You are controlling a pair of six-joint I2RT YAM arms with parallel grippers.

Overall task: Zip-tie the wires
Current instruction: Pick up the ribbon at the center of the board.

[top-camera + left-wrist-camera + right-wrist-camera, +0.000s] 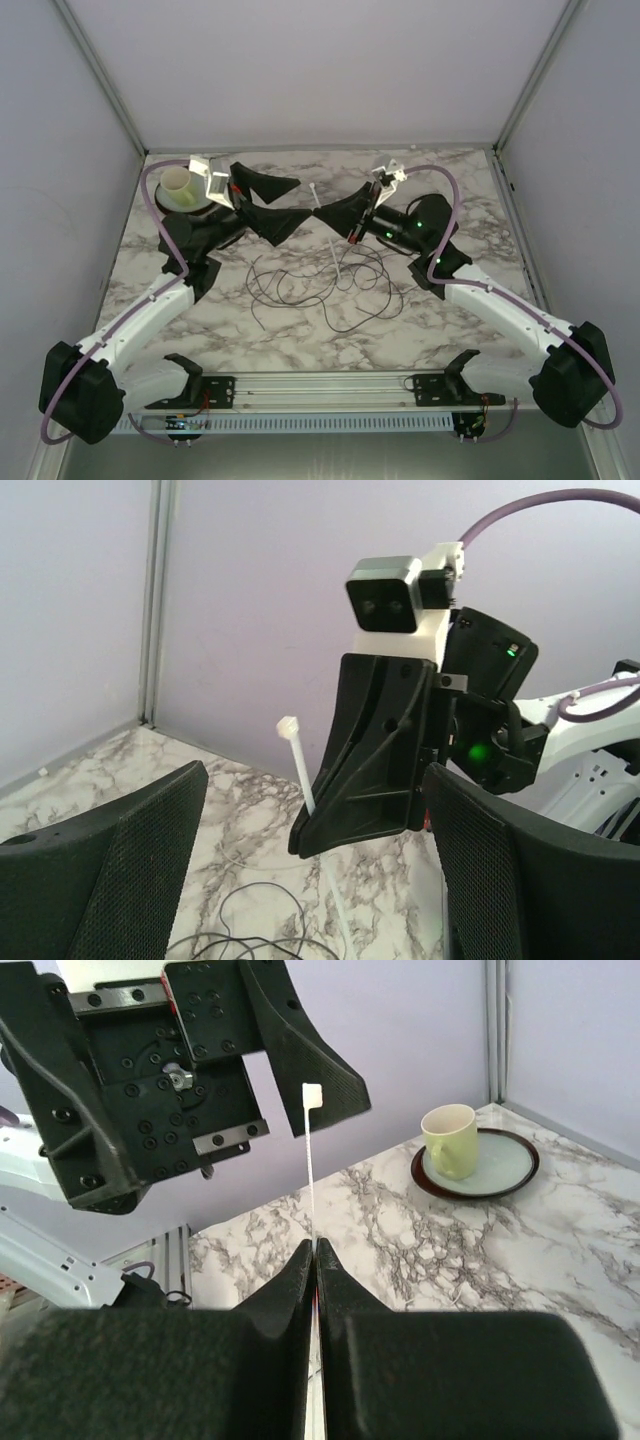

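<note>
The right gripper [316, 1247] pinched the zip tie [311, 1170] upright, the left gripper [284, 205] gaped empty — the wires [320, 285] lay loose, nothing yet bound.

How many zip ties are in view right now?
1. The zip tie is pinched by its strap in the shut right end effector; others may be hidden.

Yellowish cup [450, 1140] on saucer [508, 1172]
</note>
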